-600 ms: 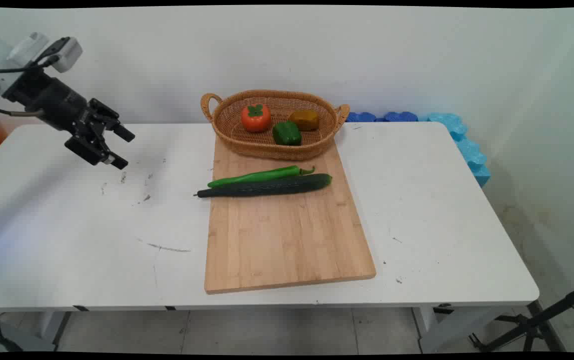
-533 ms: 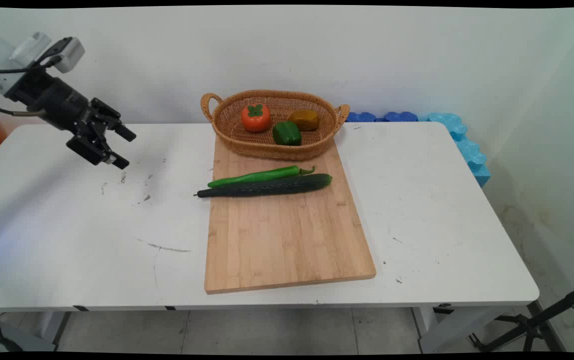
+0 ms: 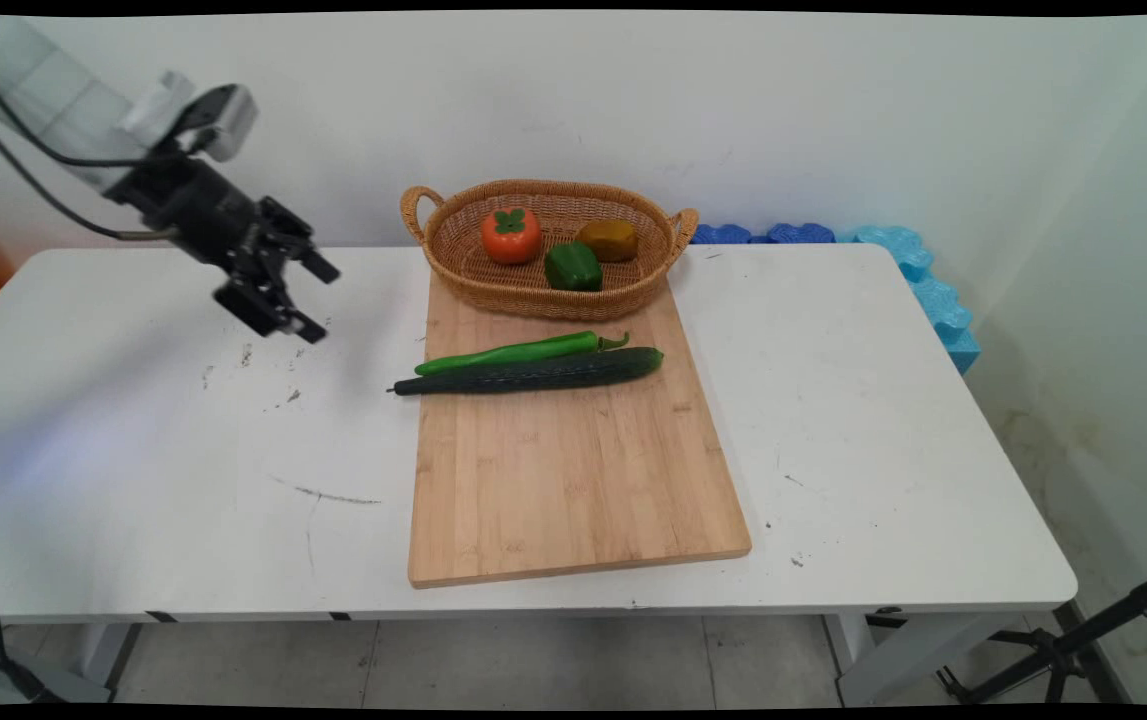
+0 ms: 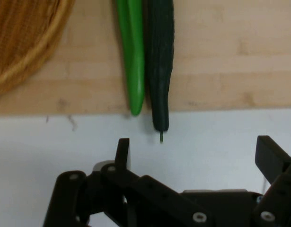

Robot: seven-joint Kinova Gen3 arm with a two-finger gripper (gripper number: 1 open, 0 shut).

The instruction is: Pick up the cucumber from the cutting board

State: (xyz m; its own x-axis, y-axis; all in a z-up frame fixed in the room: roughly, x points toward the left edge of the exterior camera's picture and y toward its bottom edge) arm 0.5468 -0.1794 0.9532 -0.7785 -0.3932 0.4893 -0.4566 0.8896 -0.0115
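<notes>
The gripper (image 3: pixel 311 299) hangs in the air above the white table (image 3: pixel 133 470), at about nine o'clock from the cutting board (image 3: pixel 573 480), and it holds nothing. Its two fingers (image 4: pixel 122 150) are spread wide apart, with only bare tabletop showing between them in the hand view. It points down and toward three o'clock, so the hand camera looks straight along the table at the near ends of the two long vegetables.

Nearest to it is the cucumber (image 3: pixel 533 372), dark green and lying across the board from nine to three o'clock. Its thin stem end pokes just past the board's nine o'clock edge onto the table, which leaves that tip the part closest to the open fingers. Touching it on the far side, toward twelve o'clock, lies the long green chili (image 3: pixel 513 352), running the same way with its curled stalk at the three o'clock end. The two rest side by side, so a grip on one would crowd the other.

Beyond them, at twelve o'clock on the board, sits a wicker basket (image 3: pixel 453 270) partly overlapping the board's far edge. Inside it are a persimmon (image 3: pixel 511 236), a green pepper (image 3: pixel 573 266) and a brownish-yellow pepper (image 3: pixel 608 240), all well apart from the gripper.
</notes>
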